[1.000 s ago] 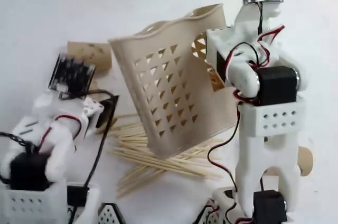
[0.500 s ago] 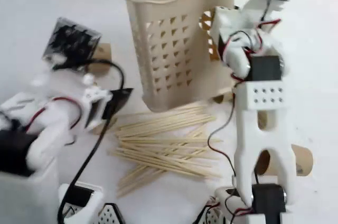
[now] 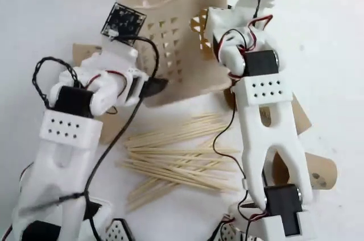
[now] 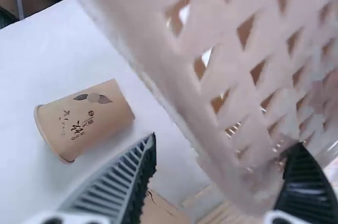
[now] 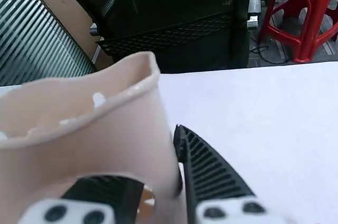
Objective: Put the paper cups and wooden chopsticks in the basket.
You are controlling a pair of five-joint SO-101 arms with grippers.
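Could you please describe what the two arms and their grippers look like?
The left arm and right arm are white plastic with black servo blocks, perforated brackets and red-and-black cables. Their fingers are black and ribbed, on white mounts.

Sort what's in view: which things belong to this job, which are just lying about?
Job: beige perforated plastic basket; pile of wooden chopsticks; brown paper cup left of the basket; brown paper cup right of the chopsticks.
Lying about: red plastic stool; black mesh furniture beyond the white table.
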